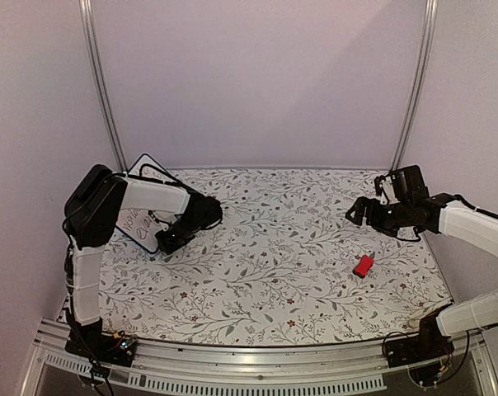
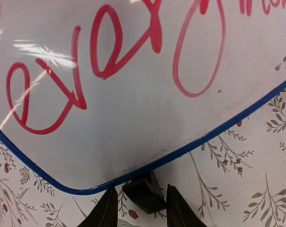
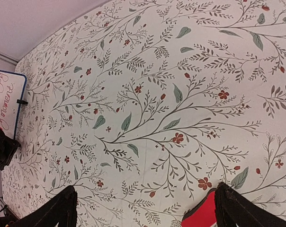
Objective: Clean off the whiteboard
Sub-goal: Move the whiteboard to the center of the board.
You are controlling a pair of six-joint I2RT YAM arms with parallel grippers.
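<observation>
at whiteboard [image 2: 133,118] edge | left gripper [image 2: 142,208] ajar astride foot [image 2: 143,194]; right gripper [image 3: 147,201] wide open; eraser [image 3: 202,215] cropped

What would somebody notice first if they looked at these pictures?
Probably the big red handwriting on the whiteboard, which sits at the far left of the flowery tablecloth, with the left gripper right at its small black foot. Next, the little red eraser lying alone on the right side, near the open right gripper.
</observation>
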